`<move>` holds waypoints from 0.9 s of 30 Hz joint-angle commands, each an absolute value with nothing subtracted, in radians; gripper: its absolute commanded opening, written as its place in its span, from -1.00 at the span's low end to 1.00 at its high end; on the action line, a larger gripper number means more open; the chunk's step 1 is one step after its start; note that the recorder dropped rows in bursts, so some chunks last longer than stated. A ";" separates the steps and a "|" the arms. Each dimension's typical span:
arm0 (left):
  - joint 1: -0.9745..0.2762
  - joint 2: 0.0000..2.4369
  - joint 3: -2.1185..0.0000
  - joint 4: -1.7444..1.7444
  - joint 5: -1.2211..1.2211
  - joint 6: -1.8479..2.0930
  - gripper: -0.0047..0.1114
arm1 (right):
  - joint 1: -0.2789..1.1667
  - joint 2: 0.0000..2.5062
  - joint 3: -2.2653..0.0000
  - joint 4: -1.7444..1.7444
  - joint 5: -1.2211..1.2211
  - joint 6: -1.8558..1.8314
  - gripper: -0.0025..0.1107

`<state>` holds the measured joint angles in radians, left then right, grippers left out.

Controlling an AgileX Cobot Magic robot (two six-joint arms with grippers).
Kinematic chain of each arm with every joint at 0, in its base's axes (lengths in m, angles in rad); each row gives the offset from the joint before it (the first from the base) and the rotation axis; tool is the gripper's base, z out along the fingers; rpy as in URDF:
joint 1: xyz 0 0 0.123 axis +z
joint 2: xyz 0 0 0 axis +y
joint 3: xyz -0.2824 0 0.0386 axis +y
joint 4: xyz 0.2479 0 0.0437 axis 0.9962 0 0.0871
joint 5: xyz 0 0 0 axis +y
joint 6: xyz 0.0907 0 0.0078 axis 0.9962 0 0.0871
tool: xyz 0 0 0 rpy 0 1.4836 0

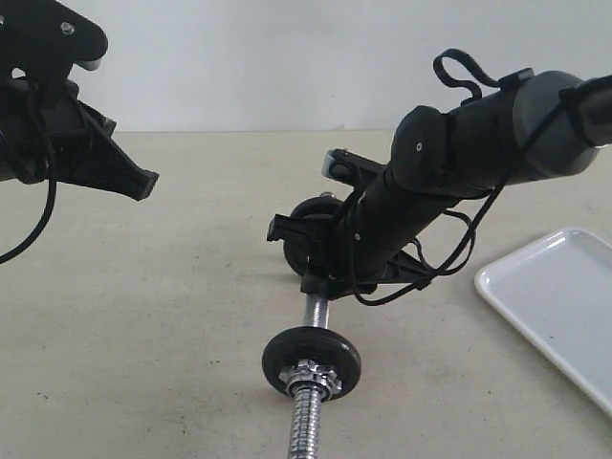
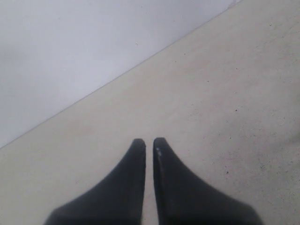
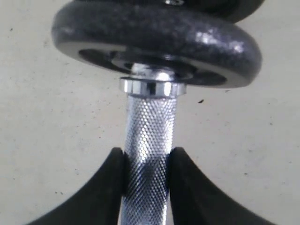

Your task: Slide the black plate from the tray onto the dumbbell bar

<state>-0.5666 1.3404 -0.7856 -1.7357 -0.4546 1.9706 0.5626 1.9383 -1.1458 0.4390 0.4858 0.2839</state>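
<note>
The dumbbell bar (image 1: 315, 312) lies on the table, its threaded end pointing toward the front edge. A black disc with a chrome nut (image 1: 312, 359) sits on that near end. Another black disc (image 1: 308, 215) shows at the far end, mostly behind my right arm. My right gripper (image 1: 320, 277) (image 3: 147, 157) is shut on the bar's cross-hatched shaft (image 3: 149, 126), just below a chrome collar and a black disc (image 3: 154, 35). Behind that disc a second dark edge (image 3: 225, 5) shows; I cannot tell whether it is the black plate. The white tray (image 1: 564, 287) shows nothing in its visible part.
My left gripper (image 1: 143, 182) (image 2: 149, 143) hangs shut and empty above the table's far left, over bare beige surface near the white back wall. The tray runs off the right edge of the exterior view.
</note>
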 commanded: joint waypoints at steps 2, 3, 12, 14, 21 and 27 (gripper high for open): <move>-0.569 1.333 -0.791 -1.744 -0.447 1.969 -0.84 | 0.475 1.967 -1.128 0.295 0.562 0.275 -0.96; -0.569 1.333 -0.791 -1.744 -0.447 1.969 -0.84 | 0.467 1.967 -1.128 0.291 0.564 0.266 -0.96; -0.569 1.333 -0.791 -1.744 -0.447 1.972 -0.84 | 0.400 1.967 -1.128 0.213 0.583 0.187 -0.96; -0.569 1.333 -0.791 -1.744 -0.447 1.972 -0.84 | 0.378 1.967 -1.128 0.200 0.587 0.177 -0.96; -0.569 1.333 -0.791 -1.744 -0.447 1.983 -0.84 | 0.307 1.967 -1.128 0.171 0.601 0.167 -0.96; -0.569 1.333 -0.791 -1.744 -0.447 1.982 -0.84 | 0.296 1.967 -1.128 0.149 0.591 0.154 -0.96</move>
